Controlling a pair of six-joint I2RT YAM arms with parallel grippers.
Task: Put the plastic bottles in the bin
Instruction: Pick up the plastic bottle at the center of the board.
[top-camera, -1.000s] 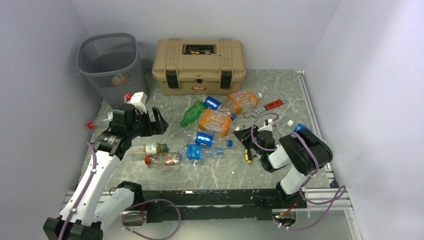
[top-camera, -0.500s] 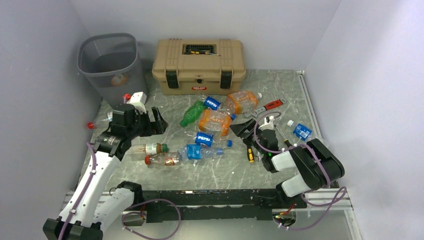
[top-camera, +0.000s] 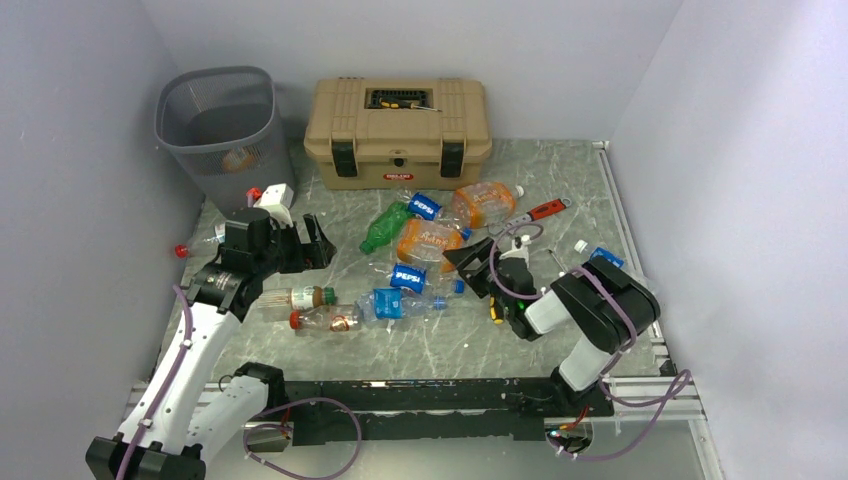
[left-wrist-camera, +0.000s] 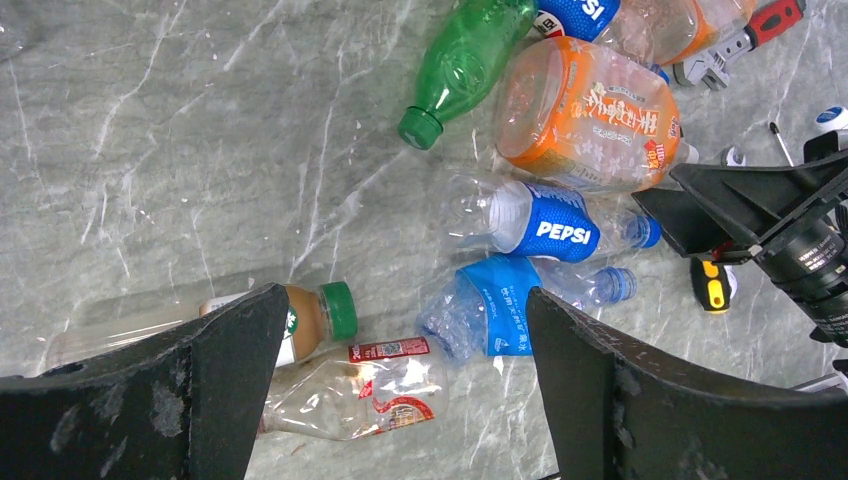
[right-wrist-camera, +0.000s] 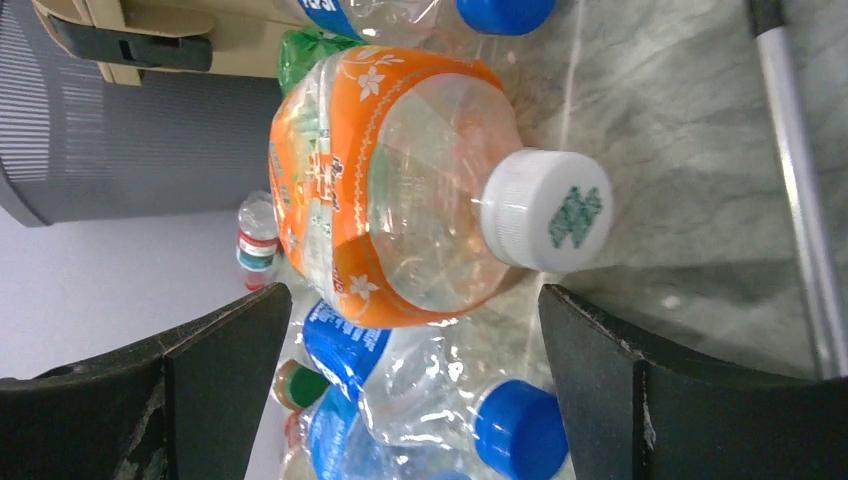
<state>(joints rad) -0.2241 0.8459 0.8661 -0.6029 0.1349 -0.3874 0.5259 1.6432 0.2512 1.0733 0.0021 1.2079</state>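
Note:
Several plastic bottles lie mid-table: a green one (top-camera: 385, 227), an orange one (top-camera: 430, 243), a Pepsi one (top-camera: 410, 277) and a blue-labelled crushed one (top-camera: 395, 303). My left gripper (top-camera: 318, 243) hangs open above a clear red-labelled bottle (left-wrist-camera: 370, 385) and a green-capped brown bottle (left-wrist-camera: 315, 315). Nothing sits between the fingers of the left gripper (left-wrist-camera: 405, 310). My right gripper (top-camera: 472, 268) is low at the cluster's right side. In its wrist view the right gripper (right-wrist-camera: 412, 300) is open, facing the orange bottle (right-wrist-camera: 400, 190) and a blue-capped Pepsi bottle (right-wrist-camera: 400, 370). The grey mesh bin (top-camera: 215, 125) stands back left.
A tan toolbox (top-camera: 398, 130) stands at the back. A red-handled wrench (top-camera: 540, 212) and a yellow-handled screwdriver (top-camera: 495, 308) lie near the right gripper. A small bottle (top-camera: 195, 247) lies by the left wall, another (top-camera: 603, 257) behind the right arm. An orange bottle (top-camera: 238, 158) shows inside the bin.
My right gripper has gone from shut to open and has shifted left, closer to the orange bottle. The left arm and the bottles have not moved.

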